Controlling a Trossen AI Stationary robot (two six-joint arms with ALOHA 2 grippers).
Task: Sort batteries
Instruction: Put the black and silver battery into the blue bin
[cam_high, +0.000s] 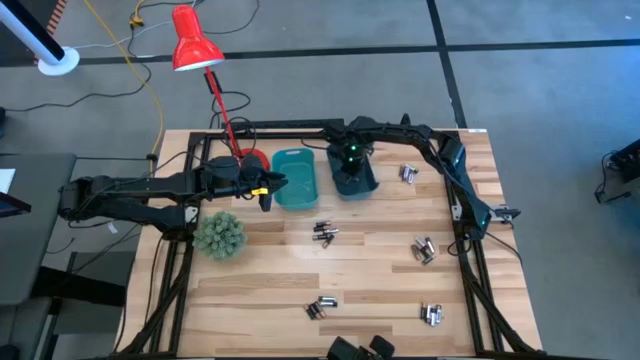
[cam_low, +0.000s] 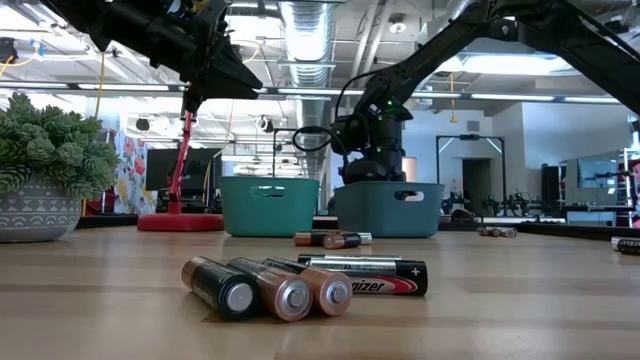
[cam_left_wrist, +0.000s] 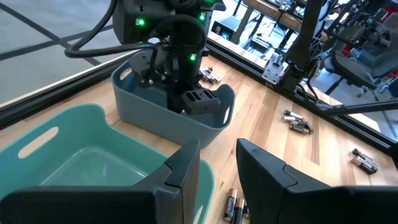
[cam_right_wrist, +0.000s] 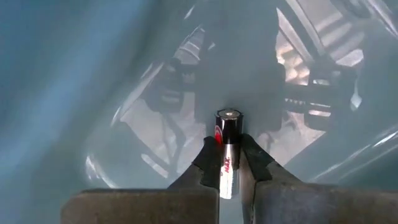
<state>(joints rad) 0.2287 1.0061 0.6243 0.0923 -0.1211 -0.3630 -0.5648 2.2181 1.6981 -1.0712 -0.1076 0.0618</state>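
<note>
My right gripper (cam_right_wrist: 228, 155) is down inside the dark blue-grey bin (cam_high: 357, 182) at the table's far middle, shut on one black and silver battery (cam_right_wrist: 227, 146). My left gripper (cam_left_wrist: 217, 163) hovers open with nothing between its fingers, over the left edge of the light teal bin (cam_high: 295, 180). Small groups of batteries lie on the wood: one at the middle (cam_high: 324, 234), one right of the dark bin (cam_high: 409, 173), others toward the near edge (cam_high: 321, 308). My right gripper pinches the battery's long sides (cam_right_wrist: 226, 167) between its two fingers. The fingers come from above, pointing down into the bin, and the battery lies across them. Its metal end (cam_right_wrist: 228, 114) sticks out from between the fingertips, clear of the bin's floor.
A green spiky plant in a pot (cam_high: 219, 235) stands at the left, near my left arm. A red lamp (cam_high: 195, 45) rises from the far left corner. More batteries lie at the right (cam_high: 424, 250) and near right (cam_high: 432, 315). Bare wood lies between the groups.
</note>
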